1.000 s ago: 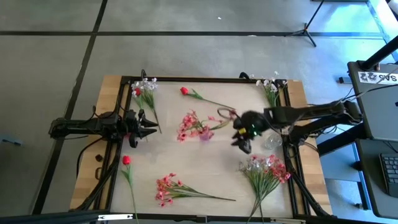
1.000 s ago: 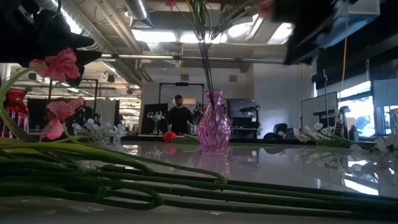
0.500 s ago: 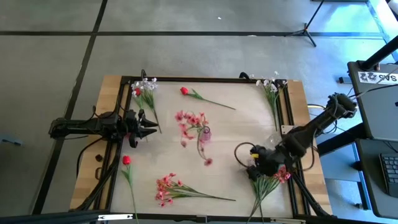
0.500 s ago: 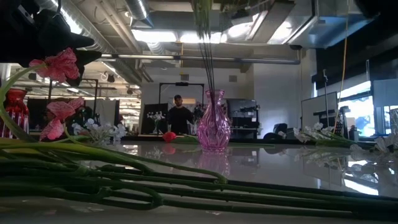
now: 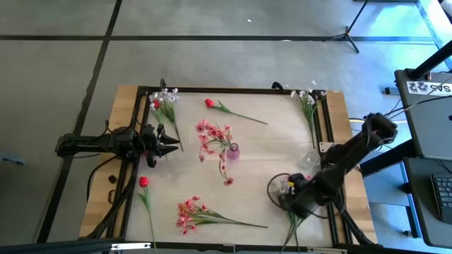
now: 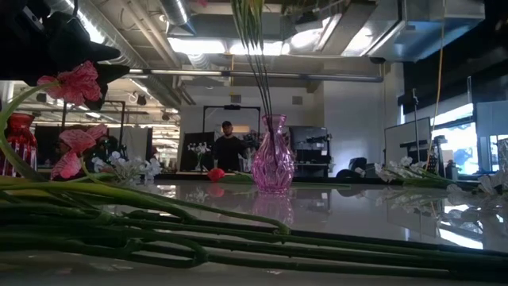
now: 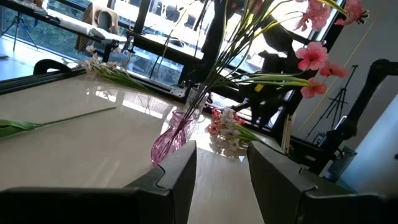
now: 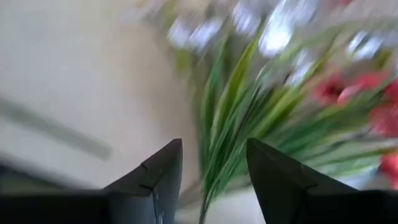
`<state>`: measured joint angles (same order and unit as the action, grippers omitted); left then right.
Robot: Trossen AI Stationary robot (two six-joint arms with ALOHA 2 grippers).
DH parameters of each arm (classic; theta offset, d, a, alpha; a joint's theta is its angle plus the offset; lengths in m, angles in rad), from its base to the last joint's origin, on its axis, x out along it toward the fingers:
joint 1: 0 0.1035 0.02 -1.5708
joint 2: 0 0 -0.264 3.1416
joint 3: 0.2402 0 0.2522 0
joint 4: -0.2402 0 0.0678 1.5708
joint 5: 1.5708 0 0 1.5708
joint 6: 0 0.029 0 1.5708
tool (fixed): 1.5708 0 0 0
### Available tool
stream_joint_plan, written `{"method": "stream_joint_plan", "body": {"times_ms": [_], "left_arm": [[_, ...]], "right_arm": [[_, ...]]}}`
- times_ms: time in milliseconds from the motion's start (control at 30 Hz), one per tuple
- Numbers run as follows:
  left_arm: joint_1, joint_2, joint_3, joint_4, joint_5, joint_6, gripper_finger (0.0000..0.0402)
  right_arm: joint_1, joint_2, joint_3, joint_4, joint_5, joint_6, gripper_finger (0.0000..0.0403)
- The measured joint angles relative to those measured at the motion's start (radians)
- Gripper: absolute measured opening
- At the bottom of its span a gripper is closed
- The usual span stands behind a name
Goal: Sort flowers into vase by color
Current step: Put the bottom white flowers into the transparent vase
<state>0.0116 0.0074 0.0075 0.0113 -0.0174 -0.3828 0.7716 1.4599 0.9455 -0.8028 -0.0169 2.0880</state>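
While the left gripper [image 5: 171, 148] waits at the table's left edge (fingers apart, empty), the right gripper [image 5: 286, 200] reaches down, jaws apart, over the mixed flowers [image 5: 295, 215]; pink sprays [image 5: 212, 135] stand in the vase [image 5: 232, 151].

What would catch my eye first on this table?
Probably the pink glass vase mid-table, with pink flowers already fanning out of it. Next, the right gripper near the front right corner, jaws open, hanging over a mixed bunch of flowers lying there.
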Motion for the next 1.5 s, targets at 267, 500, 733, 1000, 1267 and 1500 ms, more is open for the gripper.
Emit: {"method": "stream_joint_plan", "body": {"times_ms": [267, 500, 733, 1000, 1267, 1500], "left_arm": [[0.0, 0.0, 0.0, 0.0, 0.0, 0.0, 0.0141], [0.0, 0.0, 0.0, 0.0, 0.0, 0.0, 0.0141], [0.0, 0.0, 0.0, 0.0, 0.0, 0.0, 0.0141], [0.0, 0.0, 0.0, 0.0, 0.0, 0.0, 0.0141], [0.0, 0.0, 0.0, 0.0, 0.0, 0.0, 0.0141], [0.0, 0.0, 0.0, 0.0, 0.0, 0.0, 0.0141]], "right_arm": [[-0.11, 0.133, -0.038, 0.118, -0.101, -0.132, 0.0179], [-0.148, 0.198, -0.045, 0.1, -0.132, -0.158, 0.0118], [-0.166, 0.137, -0.03, 0.088, -0.035, -0.159, 0.0018], [-0.179, -0.157, 0.099, -0.074, 0.375, -0.227, 0.0008], [-0.206, -0.45, 0.158, -0.333, 0.877, -0.457, 0.0008], [-0.238, -0.673, 0.158, -0.459, 0.958, -0.798, 0.0011]]}}
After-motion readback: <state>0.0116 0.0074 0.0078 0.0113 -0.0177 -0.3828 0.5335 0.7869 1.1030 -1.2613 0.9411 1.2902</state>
